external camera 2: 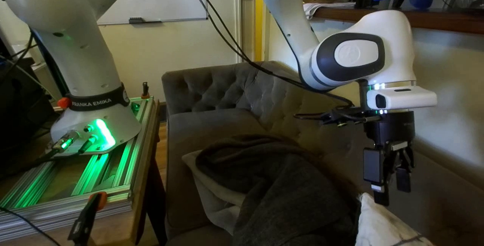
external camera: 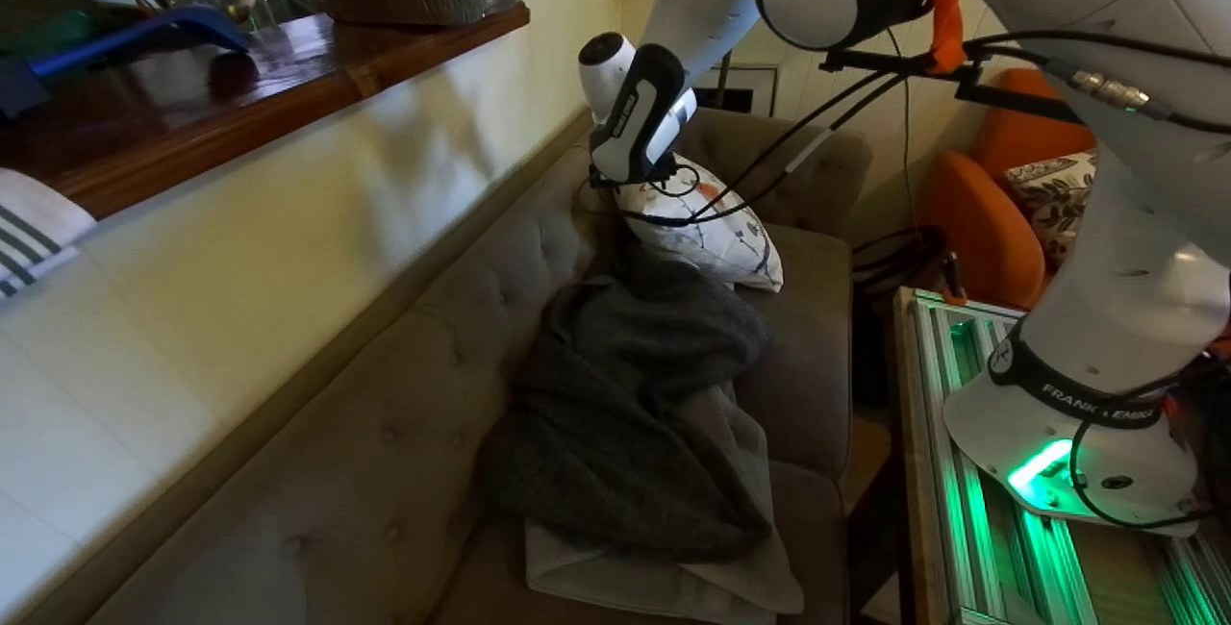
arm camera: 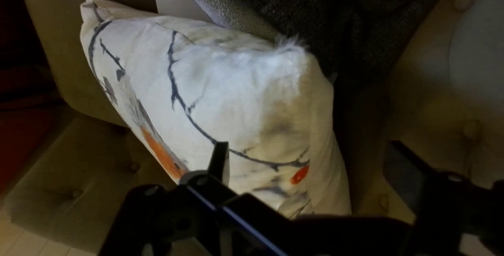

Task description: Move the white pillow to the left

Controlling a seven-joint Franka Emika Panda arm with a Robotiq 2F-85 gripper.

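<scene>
The base (external camera 2: 94, 121) shows a green light (external camera 2: 106, 135), and a black band (external camera 2: 99, 102) lettered FRANKA EMIKA rings the arm (external camera 2: 85, 55) just above the base. From the base the arm climbs and bends over, partly out of sight at the top in both exterior views. The elbow (external camera: 811, 2), black and white, is well above the base in an exterior view. Beyond it the forearm (external camera 2: 283, 15) slopes down, away from the base, to the white wrist (external camera 2: 349, 53). Below the wrist, well apart from the base, the black gripper (external camera 2: 392, 190) hangs down at a tilt. In the wrist view its fingers (arm camera: 405, 175) stand wide apart, facing each other.
</scene>
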